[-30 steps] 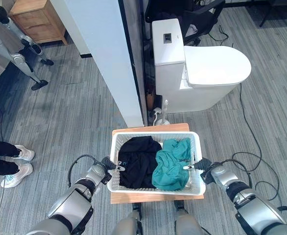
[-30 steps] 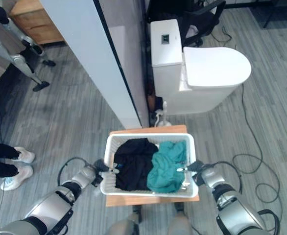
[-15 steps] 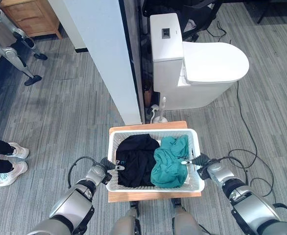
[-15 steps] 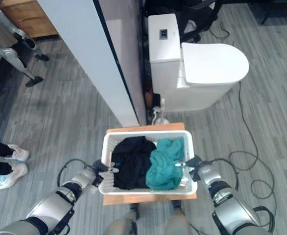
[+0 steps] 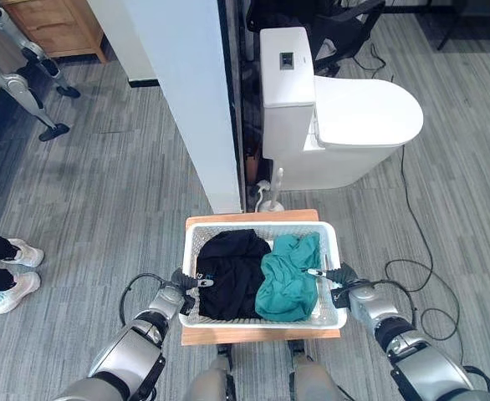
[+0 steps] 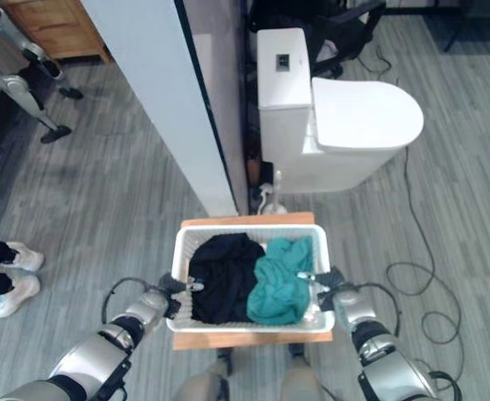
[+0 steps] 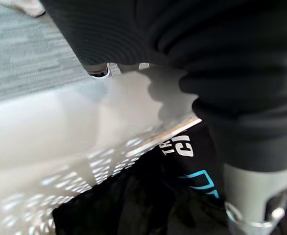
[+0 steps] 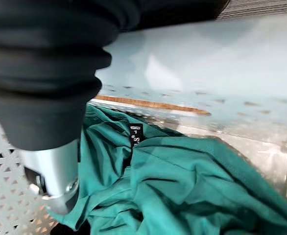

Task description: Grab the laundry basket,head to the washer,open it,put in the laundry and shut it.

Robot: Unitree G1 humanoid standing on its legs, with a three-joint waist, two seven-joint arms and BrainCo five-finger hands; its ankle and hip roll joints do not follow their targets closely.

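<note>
Little is changed among the things since a second ago: the whole scene is shifted a little in the head views, which points to the camera, and both hands are kept at the short ends of the basket as before. At the far left, a person's white shoes [image 5: 9, 267] are seen on the grey floor [image 5: 103, 192], and further up a wooden cabinet [image 5: 57, 23] is seen by the wall. The left hand [image 5: 181, 281] is held against the left end of the white laundry basket [image 5: 264, 233], its dark cover at the rim and one silver finger [image 7: 258, 196] reaching down inside over the black garment [image 5: 228, 284]; whether its fingers are curled round the rim cannot be told. The basket is rested on a small wooden stand [image 5: 253, 217], with the black garment in its left half and a teal garment [image 5: 288, 280] in its right half, the two touching in the middle. Behind the stand a white partition [image 5: 195, 100] is seen upright, with a white toilet [image 5: 337, 117] just to its right. The right hand [image 5: 339, 277] is set at the basket's right end, its dark cover over the rim and a silver finger [image 8: 55, 176] reaching inside over the teal garment; how firmly it is closed cannot be told either. A black cable [image 5: 416, 242] is trailed over the floor at the far right.
</note>
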